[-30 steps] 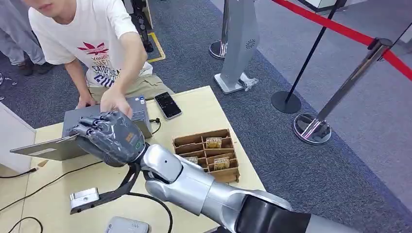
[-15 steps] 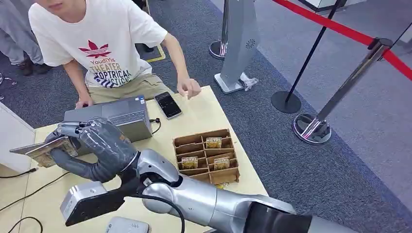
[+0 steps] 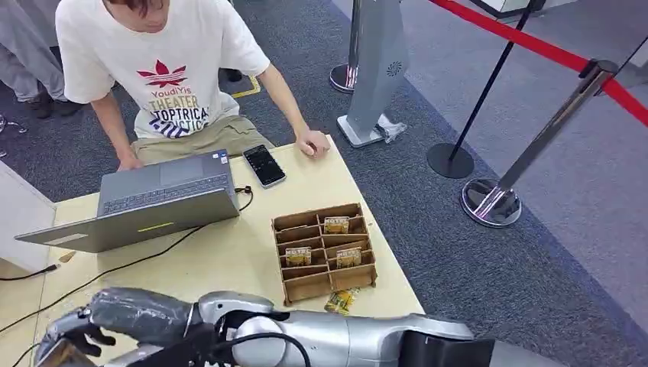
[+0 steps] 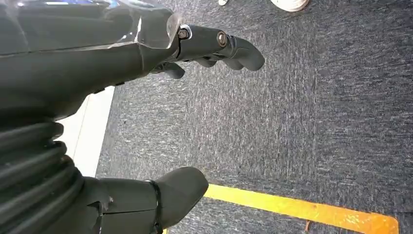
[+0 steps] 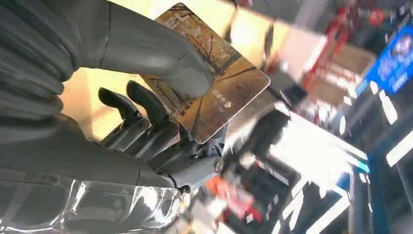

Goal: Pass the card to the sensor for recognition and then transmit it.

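While the right hand (image 5: 141, 97) pinches the card (image 5: 214, 92) between thumb and fingers, the card's long axis runs outward past the fingertips. Left hand (image 4: 146, 63) hangs over carpet, fingers apart, holding nothing; right is nearer the table (image 3: 229, 260).

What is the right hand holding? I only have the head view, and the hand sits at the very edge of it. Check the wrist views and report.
Observer: The right hand pinches the card between its thumb and its fingers. The card's printed face shows brownish trees, and one corner juts free past the thumb.
Operator: Good. Now report the left hand.
Observer: The left hand holds nothing. Its fingers are apart and it hangs over grey carpet with a yellow line on it.
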Robot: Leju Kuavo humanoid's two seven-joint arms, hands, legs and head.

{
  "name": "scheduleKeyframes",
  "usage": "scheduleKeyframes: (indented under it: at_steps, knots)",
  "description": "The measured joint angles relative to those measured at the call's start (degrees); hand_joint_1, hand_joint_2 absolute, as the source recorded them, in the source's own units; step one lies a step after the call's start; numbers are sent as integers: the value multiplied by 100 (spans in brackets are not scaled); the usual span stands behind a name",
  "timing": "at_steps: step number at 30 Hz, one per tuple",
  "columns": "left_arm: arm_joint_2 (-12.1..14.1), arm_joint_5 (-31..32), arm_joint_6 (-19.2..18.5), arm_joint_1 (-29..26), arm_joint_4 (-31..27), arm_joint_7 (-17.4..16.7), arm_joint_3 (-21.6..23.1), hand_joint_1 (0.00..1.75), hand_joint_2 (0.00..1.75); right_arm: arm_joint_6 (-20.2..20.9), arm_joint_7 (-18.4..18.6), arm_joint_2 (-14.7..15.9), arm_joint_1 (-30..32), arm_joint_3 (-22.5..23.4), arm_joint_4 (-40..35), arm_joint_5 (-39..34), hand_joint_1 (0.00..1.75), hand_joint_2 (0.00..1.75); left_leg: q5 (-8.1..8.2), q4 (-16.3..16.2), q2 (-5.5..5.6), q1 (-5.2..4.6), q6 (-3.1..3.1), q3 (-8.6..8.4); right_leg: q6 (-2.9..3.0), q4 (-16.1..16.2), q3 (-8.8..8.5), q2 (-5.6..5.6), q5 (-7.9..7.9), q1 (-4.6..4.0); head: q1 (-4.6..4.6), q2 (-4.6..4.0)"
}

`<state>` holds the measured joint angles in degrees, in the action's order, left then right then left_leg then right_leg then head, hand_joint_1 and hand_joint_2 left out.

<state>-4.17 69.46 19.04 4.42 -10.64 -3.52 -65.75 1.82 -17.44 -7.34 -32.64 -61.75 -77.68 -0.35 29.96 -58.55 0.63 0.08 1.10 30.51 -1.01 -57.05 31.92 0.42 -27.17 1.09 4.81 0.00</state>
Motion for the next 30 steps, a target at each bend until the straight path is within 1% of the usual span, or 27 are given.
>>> scheduleKeyframes:
  at_steps: [1,3,6,11,15,18,24,30]
  knots:
    - [0,24,0,3,0,0,0,0,175,124,11,9,12,-164,142,-44,175,175,0,0,0,0,0,0,0,0,0,0,0,0,0,0]
    - [0,85,-20,11,0,-11,2,0,175,249,-11,13,50,-409,431,-89,175,175,0,0,0,0,0,-1,0,0,-1,-1,1,0,0,0]
    - [2,157,-55,17,-2,-66,9,0,175,301,-83,13,89,-683,881,-87,175,175,-1,0,0,-1,0,0,0,0,-1,-1,1,0,0,0]
    - [2,312,-135,86,-2,-205,65,0,175,310,-81,-41,107,-924,1531,-94,175,175,-1,0,1,-1,0,-1,0,0,-1,-2,2,0,0,0]
    - [2,341,-157,132,-4,-238,131,0,175,290,-92,-88,124,-1009,1866,-89,175,175,-1,0,0,0,0,-1,0,0,-1,-1,1,0,0,0]
    - [2,398,-197,169,-4,-302,173,0,175,139,-90,-162,127,-1049,2129,-89,175,175,-1,0,0,0,0,-1,0,0,0,-1,1,0,0,0]
    - [2,575,-330,268,-4,-463,343,0,175,-332,-116,-293,140,-1001,2609,-98,175,175,-1,0,0,-1,0,-2,0,0,-1,-1,2,0,0,0]
    - [2,671,-396,397,-4,-634,501,0,175,-556,-109,-424,136,-839,3087,-89,175,175,-1,0,0,-1,0,-2,0,0,-1,0,2,0,0,0]
